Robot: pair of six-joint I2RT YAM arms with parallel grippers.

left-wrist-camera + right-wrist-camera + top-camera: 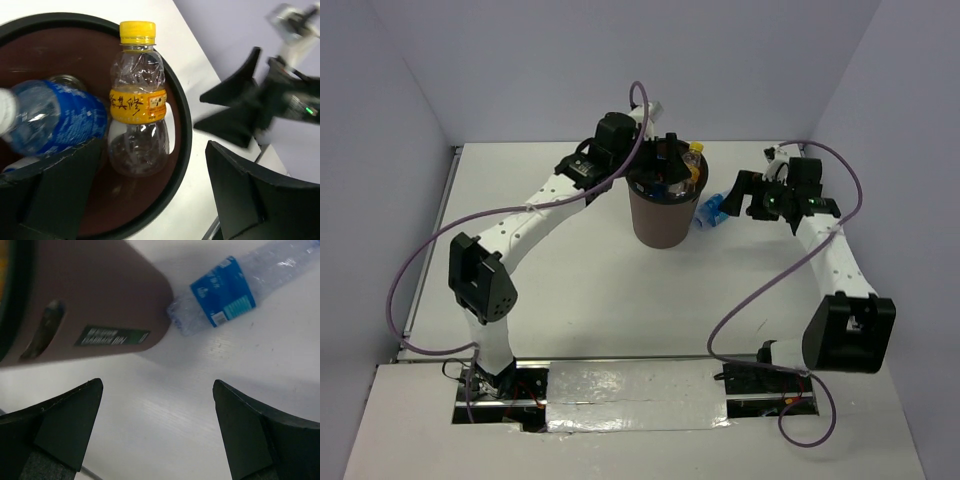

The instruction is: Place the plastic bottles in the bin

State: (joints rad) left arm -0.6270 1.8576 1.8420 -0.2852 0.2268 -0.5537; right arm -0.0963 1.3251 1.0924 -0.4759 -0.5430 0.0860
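Note:
The brown bin [658,222] stands mid-table, and my left gripper [665,160] hangs open right over its mouth. In the left wrist view the open gripper [154,147] looks down into the bin [183,125]. A clear bottle with an orange label and yellow cap [137,100] leans inside, free of the fingers [55,190]. Beside it lies a blue-labelled bottle [60,120]. Another blue-labelled bottle [225,292] lies on the table against the bin's base [90,300]. My right gripper [157,385] is open and holds nothing, just short of that bottle [713,210].
White walls close in the table at the back and both sides. A purple cable loops out from each arm. The right gripper [240,110] shows blurred just beyond the bin's rim in the left wrist view.

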